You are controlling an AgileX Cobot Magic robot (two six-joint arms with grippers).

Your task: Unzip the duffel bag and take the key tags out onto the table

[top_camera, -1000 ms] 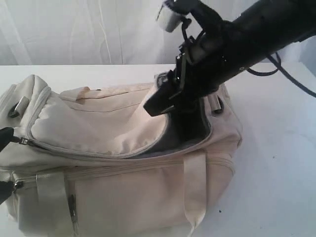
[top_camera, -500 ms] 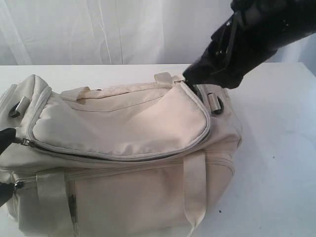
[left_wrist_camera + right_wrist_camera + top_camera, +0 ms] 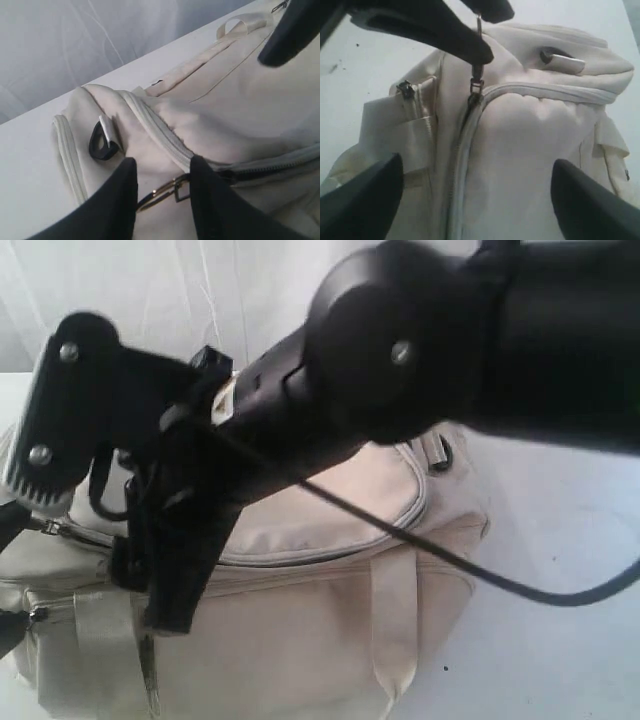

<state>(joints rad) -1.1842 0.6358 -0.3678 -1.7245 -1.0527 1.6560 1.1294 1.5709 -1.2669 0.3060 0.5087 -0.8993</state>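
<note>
Presently the cream duffel bag sits on the white desk. It fills the exterior view from the centre out to 7 o'clock, with a bare stretch of desk at 4 o'clock. Its top flap lies down flat, and the grey main zipper curves along the flap's front edge. A cream webbing strap drops down the front wall toward 6 o'clock.

The right arm sweeps across the front of that view from 2 o'clock to 8 o'clock, hiding much of the bag's top. A black cable loops beneath it. The right tool hangs over the bag's 9 o'clock end with its fingers spread wide apart and nothing held between them.

The left tool is at that same end of the bag, at the 9 o'clock edge of the exterior view. Its two dark fingers stand apart, and the metal zipper pull lies in the gap between them. Whether either finger presses on the pull, I cannot tell. The pull's slider sits at the flap's front corner on the main zipper, near a black ring on the end panel. A small second slider shows on a pocket close by. White curtain hangs behind the desk.
</note>
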